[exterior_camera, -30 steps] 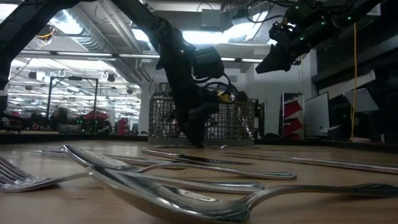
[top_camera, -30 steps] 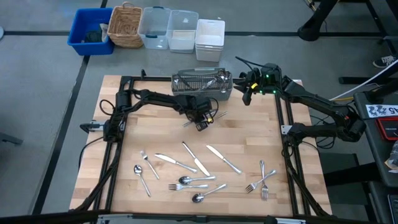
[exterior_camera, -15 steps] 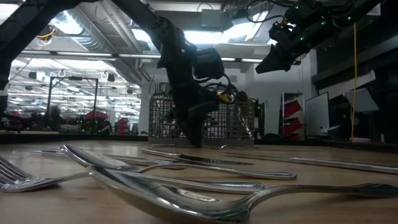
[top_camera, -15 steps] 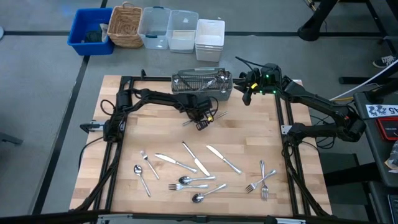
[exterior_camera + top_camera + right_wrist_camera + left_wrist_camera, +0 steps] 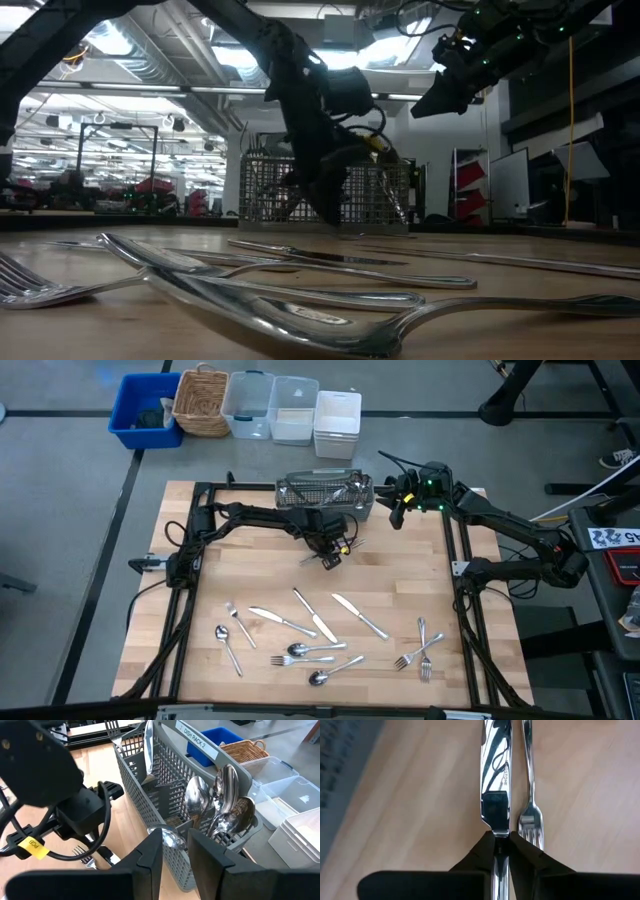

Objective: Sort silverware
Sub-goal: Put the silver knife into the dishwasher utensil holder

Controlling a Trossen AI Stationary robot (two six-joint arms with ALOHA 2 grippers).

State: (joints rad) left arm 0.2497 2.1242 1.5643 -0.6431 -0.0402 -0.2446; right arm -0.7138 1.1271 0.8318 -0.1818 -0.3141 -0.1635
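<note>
My left gripper (image 5: 329, 557) stands on the table's far half, just in front of the grey mesh basket (image 5: 325, 495), and is shut on a table knife (image 5: 495, 780). A fork (image 5: 530, 817) lies on the wood right beside that knife. My right gripper (image 5: 175, 852) hangs open above the basket's right end (image 5: 225, 840), touching nothing. The basket holds spoons (image 5: 227, 795) and other silverware standing upright. More silverware lies loose toward the near edge: knives (image 5: 316, 616), spoons (image 5: 300, 651) and forks (image 5: 418, 655). My left gripper pinches the knife between its two fingers at the top of the handle (image 5: 496, 842), just behind the blade. The fingers slant steeply down from above, one on each narrow edge, with the knife's flat face up. Whether the blade's tip touches the wood does not show.
Beyond the table's far edge stand a blue bin (image 5: 145, 410), a wicker basket (image 5: 202, 402) and clear and white tubs (image 5: 290, 410). Bare wood lies between the left gripper and the loose silverware at the near edge.
My left gripper has risen a little off the table and shifted slightly toward the table's right edge. My right arm has kept still.
</note>
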